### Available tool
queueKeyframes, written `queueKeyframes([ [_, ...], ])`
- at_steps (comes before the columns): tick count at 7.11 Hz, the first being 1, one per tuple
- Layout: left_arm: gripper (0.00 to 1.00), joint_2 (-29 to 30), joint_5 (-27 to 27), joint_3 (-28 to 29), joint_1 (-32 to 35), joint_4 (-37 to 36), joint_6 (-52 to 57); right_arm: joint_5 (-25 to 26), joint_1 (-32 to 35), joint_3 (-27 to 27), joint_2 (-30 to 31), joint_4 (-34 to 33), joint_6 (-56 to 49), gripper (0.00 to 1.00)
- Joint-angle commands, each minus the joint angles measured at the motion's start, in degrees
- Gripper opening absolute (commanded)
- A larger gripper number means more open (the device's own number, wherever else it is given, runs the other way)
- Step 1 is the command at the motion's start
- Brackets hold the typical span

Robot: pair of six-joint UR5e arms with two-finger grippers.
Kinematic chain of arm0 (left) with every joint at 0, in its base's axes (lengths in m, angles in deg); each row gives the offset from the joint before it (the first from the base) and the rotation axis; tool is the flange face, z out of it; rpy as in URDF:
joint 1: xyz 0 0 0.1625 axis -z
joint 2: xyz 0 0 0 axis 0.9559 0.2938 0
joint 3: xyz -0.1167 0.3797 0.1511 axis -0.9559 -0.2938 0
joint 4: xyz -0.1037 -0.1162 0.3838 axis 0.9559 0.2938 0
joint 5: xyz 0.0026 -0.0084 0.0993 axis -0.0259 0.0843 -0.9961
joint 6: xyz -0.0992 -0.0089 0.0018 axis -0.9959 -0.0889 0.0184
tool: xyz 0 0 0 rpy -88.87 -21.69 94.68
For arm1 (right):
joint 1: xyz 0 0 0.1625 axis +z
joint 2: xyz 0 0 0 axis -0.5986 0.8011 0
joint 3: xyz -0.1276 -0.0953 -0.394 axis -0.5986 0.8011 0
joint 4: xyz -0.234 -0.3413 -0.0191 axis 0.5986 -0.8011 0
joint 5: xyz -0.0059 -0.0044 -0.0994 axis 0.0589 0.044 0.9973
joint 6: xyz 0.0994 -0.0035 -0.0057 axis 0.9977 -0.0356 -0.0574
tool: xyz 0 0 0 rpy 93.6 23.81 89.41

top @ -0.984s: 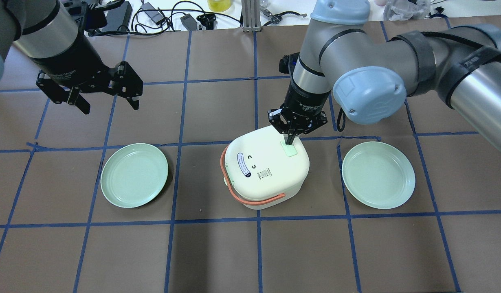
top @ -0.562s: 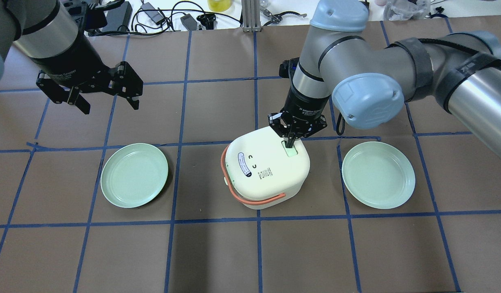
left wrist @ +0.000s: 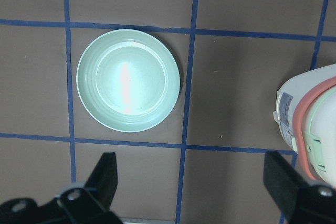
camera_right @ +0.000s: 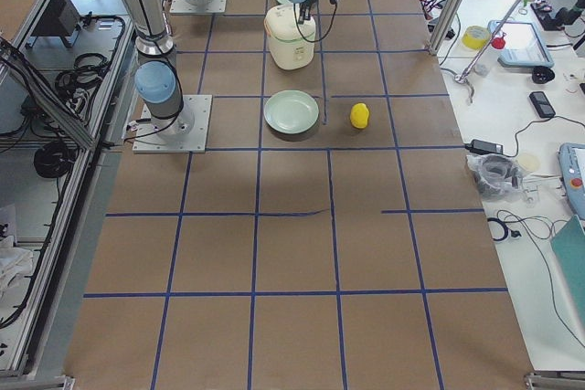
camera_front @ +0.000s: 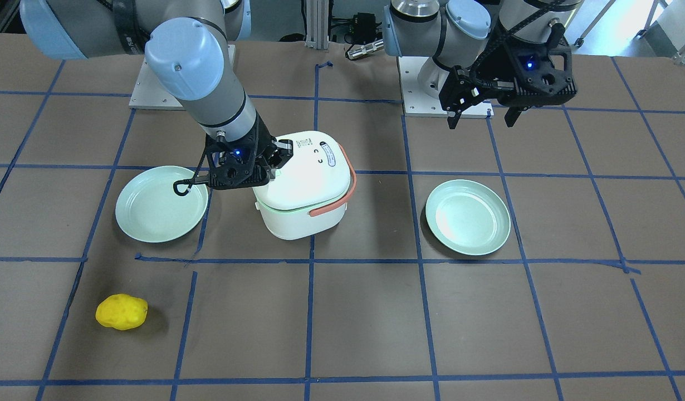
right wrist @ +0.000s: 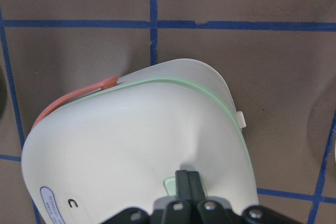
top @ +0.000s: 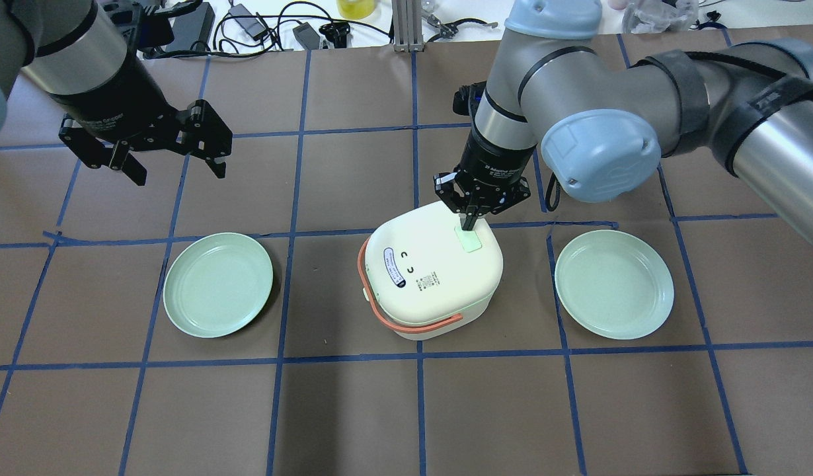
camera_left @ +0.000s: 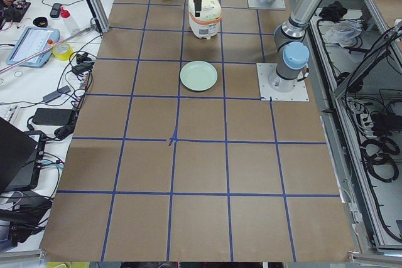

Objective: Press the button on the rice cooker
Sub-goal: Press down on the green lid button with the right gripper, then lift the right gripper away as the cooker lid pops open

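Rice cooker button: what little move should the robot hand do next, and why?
Probably push straight down a little more. The right gripper, shut into one narrow tip, sits at the edge of the green button on top of the rice cooker. The lid looks closed, so the press does not seem finished.

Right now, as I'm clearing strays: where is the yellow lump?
The yellow lump lies lower left in the front-facing view, on the robot's right, beyond the green plate toward the operators.
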Motion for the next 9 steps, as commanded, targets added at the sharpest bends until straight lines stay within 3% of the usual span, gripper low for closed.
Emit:
queueKeyframes([
  [1, 1.0, 0.0, 0.0, 0.0, 0.0, 0.0, 0.0, 0.1, 0.1, 3.9, 0.3, 0.3, 3.1, 0.69],
  [2, 1.0, 0.0, 0.0, 0.0, 0.0, 0.0, 0.0, 0.2, 0.0, 6.3, 1.0, 0.6, 3.5, 1.0],
  [4, 1.0, 0.1, 0.0, 0.0, 0.0, 0.0, 0.0, 0.2, 0.0, 9.1, 2.5, 1.8, 6.4, 1.0],
  [6, 1.0, 0.1, 0.0, 0.0, 0.0, 0.0, 0.0, 1.6, -0.5, 14.2, 2.5, 8.2, 7.3, 1.0],
  [8, 1.0, 0.0, 0.0, 0.0, 0.0, 0.0, 0.0, 10.4, -1.2, 14.5, 2.3, 11.8, 6.7, 1.0],
  [9, 1.0, 0.0, 0.0, 0.0, 0.0, 0.0, 0.0, 10.7, -2.0, 14.5, 2.2, 12.3, 6.5, 1.0],
])
